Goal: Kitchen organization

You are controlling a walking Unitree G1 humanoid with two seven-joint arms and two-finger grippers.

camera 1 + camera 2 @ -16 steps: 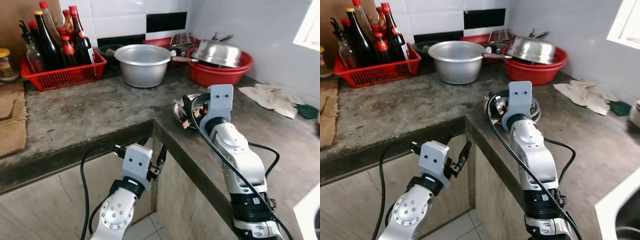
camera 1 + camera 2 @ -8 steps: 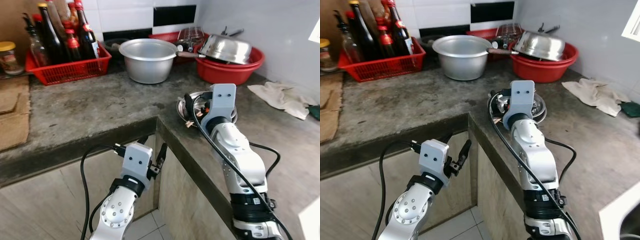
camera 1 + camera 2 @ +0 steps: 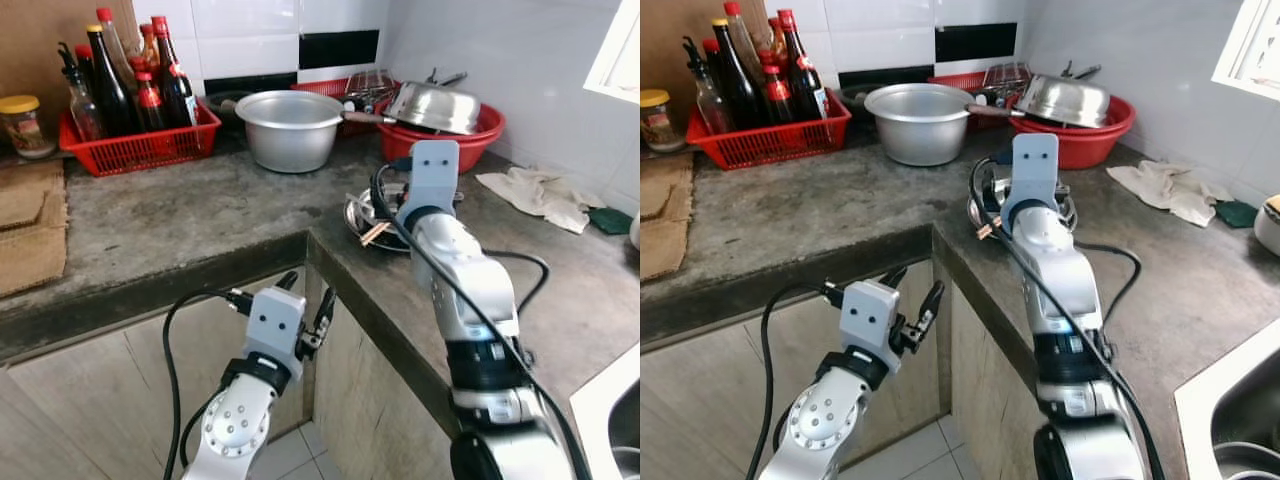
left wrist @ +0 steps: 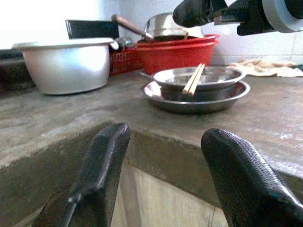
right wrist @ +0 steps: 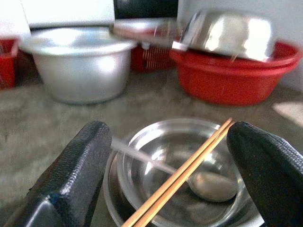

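A steel bowl (image 5: pixel 156 146) sits in a shallow steel plate (image 4: pixel 199 94) near the counter's inner corner. A pair of wooden chopsticks (image 5: pixel 189 165) and a metal spoon (image 5: pixel 208 182) lie in the bowl. My right gripper (image 5: pixel 173 161) hovers just above and in front of the bowl, open, with nothing between its fingers. My left gripper (image 3: pixel 305 295) is open too, held in front of the counter's edge and pointing toward the plate (image 3: pixel 375 215).
At the back of the grey counter stand an aluminium pot (image 3: pixel 290 125), a red basin (image 3: pixel 440 140) with an upturned steel bowl, and a red basket of bottles (image 3: pixel 130 140). A cloth (image 3: pixel 540 195) lies at the right. A sink (image 3: pixel 1230 420) is at lower right.
The camera has shifted. My right arm has moved and turned slightly, its gripper staying at about the same height. The left arm holds its place.
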